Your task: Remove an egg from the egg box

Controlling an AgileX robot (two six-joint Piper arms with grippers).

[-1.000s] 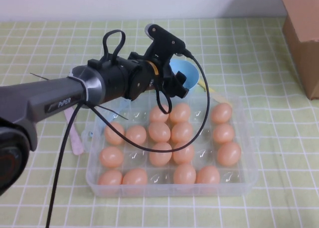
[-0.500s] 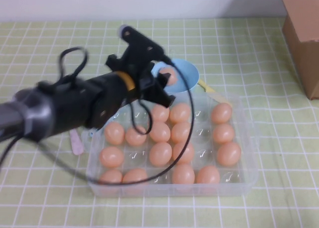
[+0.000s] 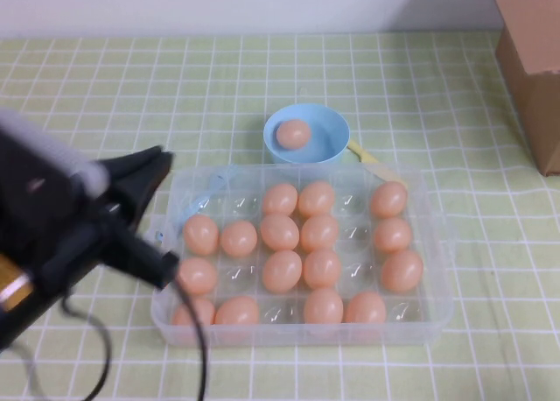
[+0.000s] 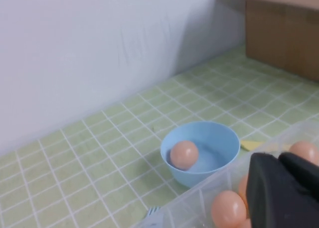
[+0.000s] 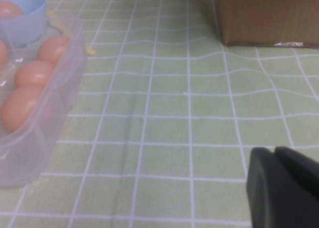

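Note:
The egg box (image 3: pixel 435 318), a clear plastic tray, holds several peach-orange eggs in its wells. One egg (image 3: pixel 293 134) lies apart in a round light-blue bowl (image 3: pixel 325 121) just behind the box. It also shows in the left wrist view (image 4: pixel 183 154), inside the bowl (image 4: pixel 219 146). My left gripper (image 3: pixel 153 166) is shut and empty, pulled back by the box's left end; its tips (image 4: pixel 279 161) hang over the box wall (image 4: pixel 199 200). My right gripper (image 5: pixel 275 153) is shut and empty over bare table to the right of the box (image 5: pixel 55 108).
A brown cardboard box (image 3: pixel 529 59) stands at the far right (image 5: pixel 264 14). A yellow piece (image 3: pixel 363 153) lies between bowl and egg box. The table wears a green checked cloth (image 3: pixel 105 77), with a white wall behind it.
My left arm has swung back from over the bowl to the lower left. The egg it carried now lies in the bowl. The right arm has not shown any move.

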